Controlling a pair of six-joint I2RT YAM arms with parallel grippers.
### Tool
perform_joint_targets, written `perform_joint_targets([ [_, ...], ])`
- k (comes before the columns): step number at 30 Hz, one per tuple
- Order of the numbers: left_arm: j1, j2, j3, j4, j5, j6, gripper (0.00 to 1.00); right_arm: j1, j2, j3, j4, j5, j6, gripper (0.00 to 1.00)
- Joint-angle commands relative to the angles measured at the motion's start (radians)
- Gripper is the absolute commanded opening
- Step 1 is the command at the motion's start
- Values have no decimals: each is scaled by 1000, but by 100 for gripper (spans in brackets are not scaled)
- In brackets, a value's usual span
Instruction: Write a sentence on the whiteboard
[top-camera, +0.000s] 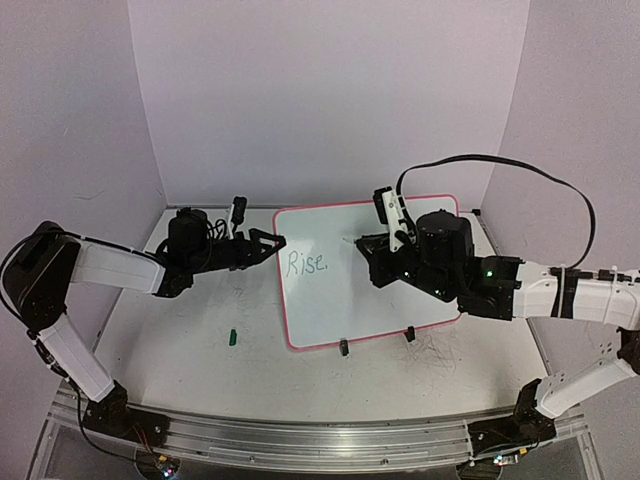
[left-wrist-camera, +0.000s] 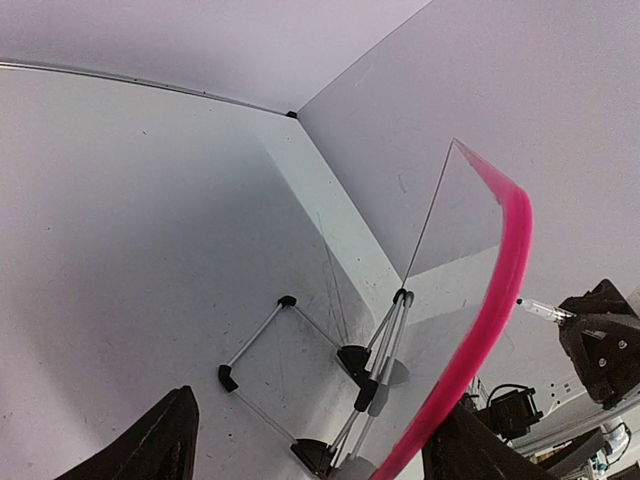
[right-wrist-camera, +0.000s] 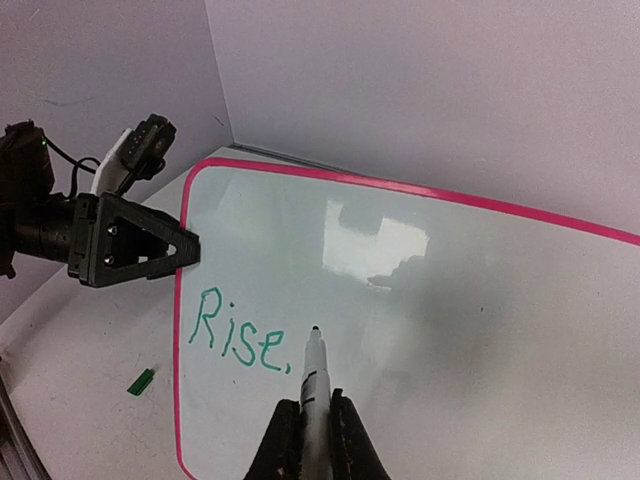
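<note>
Whiteboard (top-camera: 330, 305) standing mid-table, propped on its black feet (top-camera: 343, 347). One green word (right-wrist-camera: 238, 338), "Rise.", sits near the left edge and everything after it is bare, so I'd say the sentence has barely begun. The right gripper (right-wrist-camera: 308, 415) pinches the marker (right-wrist-camera: 313, 370), tip just past the full stop. The left gripper (left-wrist-camera: 315, 420), jaws spread, straddles the pink frame (left-wrist-camera: 480, 330). A green cap (top-camera: 232, 337) lies beside the board.

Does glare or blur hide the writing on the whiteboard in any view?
Right wrist: a bright glare patch on the whiteboard sits above-right of the green writing, which reads clearly; marker sharp. Top external: even light, writing small but readable. Left wrist: only the board's back and frame show.
</note>
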Motion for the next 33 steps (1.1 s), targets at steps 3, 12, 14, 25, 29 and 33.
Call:
perform_joint_targets([
  [3,-24,30,69,27,26,64,74,-1,-6,17,54,16,-28,0],
  [12,-55,31,94,27,36,115,57,11,21,6,59,38,1,0],
  [14,-58,31,95,26,29,116,54,11,35,13,58,36,7,0],
  [25,-57,9,88,29,-3,147,48,11,65,-7,39,-28,31,0],
  [29,-57,7,99,34,-4,152,43,10,86,-8,39,-29,45,0],
  [33,-57,11,103,41,2,158,33,11,97,-11,41,-14,67,0],
])
